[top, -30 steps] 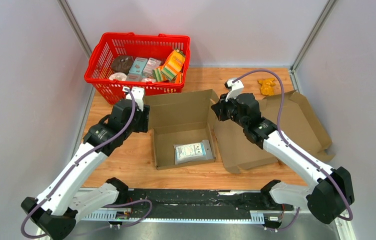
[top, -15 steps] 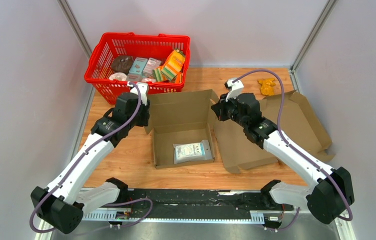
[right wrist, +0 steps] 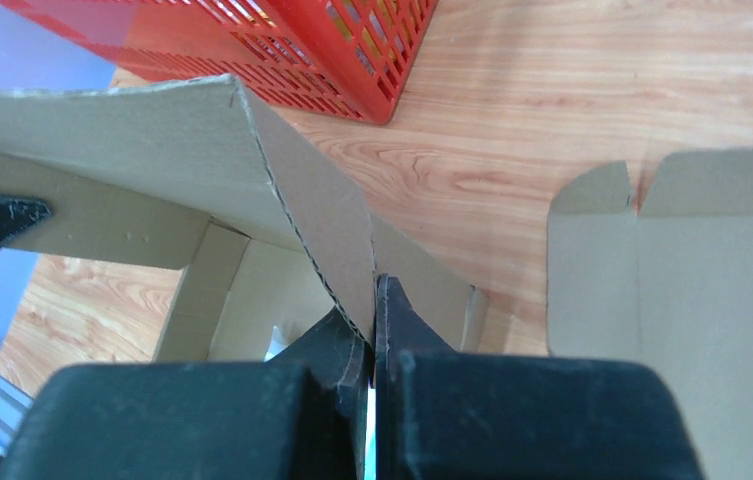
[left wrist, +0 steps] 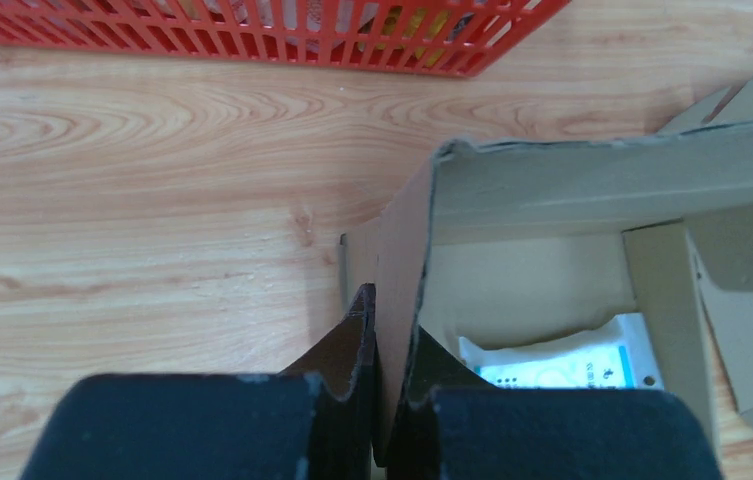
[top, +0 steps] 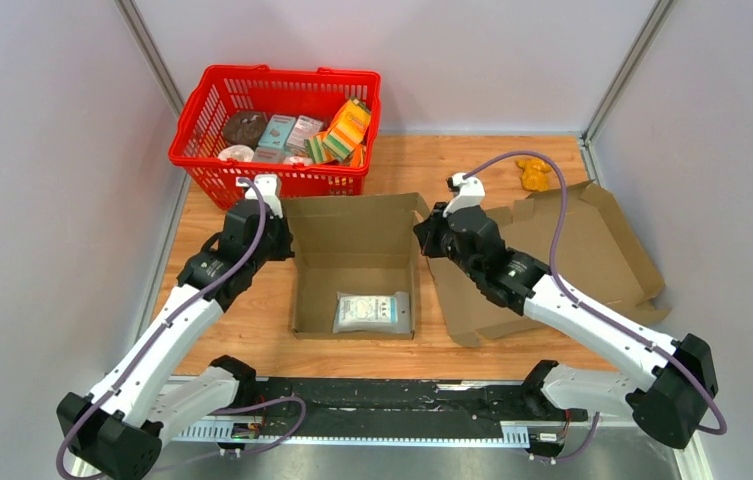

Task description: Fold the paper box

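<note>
With the box [top: 352, 225] on the table [top: 252, 305] between the arms, packet [top: 367, 311] inside, the left gripper [left wrist: 389, 300] clamped on its lid's left side flap and the right gripper [right wrist: 372, 295] on the right one, folding looks barely begun, and the next move likely calls for bringing the rear flap over.

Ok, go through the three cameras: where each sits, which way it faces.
Top external: above and behind the bases, looking down on the table; both arms show whole, either side of the paper box, with the red basket behind and a flat cardboard sheet.
Left wrist: on the left arm, looking along the left gripper, clamped on the left side flap of the box's lid, toward the basket.
Right wrist: on the right arm, looking along the right gripper, clamped on the right side flap of the box's lid.
Shared: both wrist views show box and basket.
</note>
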